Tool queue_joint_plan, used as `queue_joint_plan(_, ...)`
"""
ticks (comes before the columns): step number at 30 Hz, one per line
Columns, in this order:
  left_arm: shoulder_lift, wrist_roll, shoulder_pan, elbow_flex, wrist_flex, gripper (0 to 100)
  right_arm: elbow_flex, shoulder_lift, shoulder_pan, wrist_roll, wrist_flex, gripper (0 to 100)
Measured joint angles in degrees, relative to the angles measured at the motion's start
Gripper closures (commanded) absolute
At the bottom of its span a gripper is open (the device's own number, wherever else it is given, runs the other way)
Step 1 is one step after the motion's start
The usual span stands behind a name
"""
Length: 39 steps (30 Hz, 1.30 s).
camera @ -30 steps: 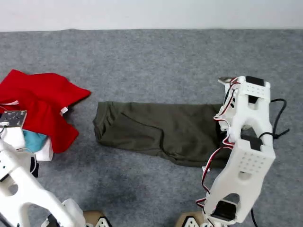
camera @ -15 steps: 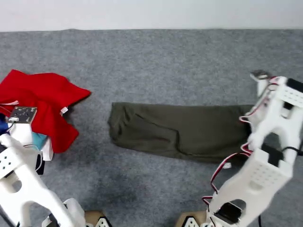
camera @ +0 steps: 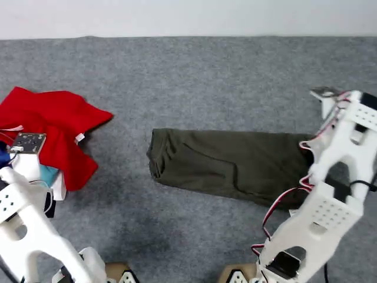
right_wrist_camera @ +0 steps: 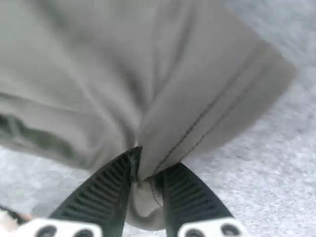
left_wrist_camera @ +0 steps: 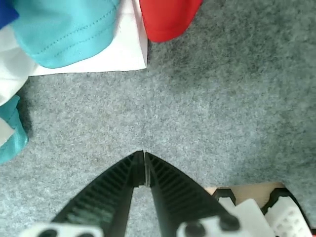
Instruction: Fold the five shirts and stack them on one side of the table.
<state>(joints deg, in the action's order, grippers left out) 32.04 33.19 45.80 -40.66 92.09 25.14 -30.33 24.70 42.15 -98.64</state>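
Note:
An olive green shirt lies stretched across the middle of the grey table, its right end under the right arm. My right gripper is shut on a pinch of that olive shirt, and the hem fans out from its tips. A red shirt lies crumpled at the far left, over a heap with teal and white shirts. My left gripper is shut with nothing in it, just above bare carpet near that heap.
Grey carpet covers the whole table, with a pale wall along the far edge. The left arm's white body stands at the near left. The right arm's white body rises at the near right, with red wires along it.
The right arm has dragged the olive shirt to the right; its left end slid from about a third of the way across to nearer the middle. The left arm barely shifted.

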Motion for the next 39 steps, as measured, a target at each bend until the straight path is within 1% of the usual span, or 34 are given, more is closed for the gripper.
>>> queue_joint_plan(4,0.0,-0.9,0.0,-1.6,0.0,100,0.0,3.4,-5.1,-0.5,-1.8,98.8)
queue_joint_plan(11,0.0,-2.3,0.0,-2.2,0.0,100,0.0,10.9,-14.3,-4.4,-1.8,98.8)
queue_joint_plan(18,0.0,-2.3,0.0,-2.2,0.0,100,0.0,15.5,-25.4,-9.1,-1.8,98.8)
queue_joint_plan(22,0.0,-2.3,0.0,-2.2,0.0,100,0.0,15.7,-32.3,-10.7,-1.8,98.8)
queue_joint_plan(27,0.0,-2.4,0.0,-2.2,0.0,100,0.0,15.7,-39.7,-11.1,-1.5,98.8)
queue_joint_plan(31,0.0,-4.2,0.0,-2.2,0.0,100,0.1,14.3,-43.9,-11.1,0.0,98.8)
queue_joint_plan(39,0.0,-4.2,0.0,-2.2,0.0,100,0.1,5.8,-50.8,-11.1,6.0,98.8)
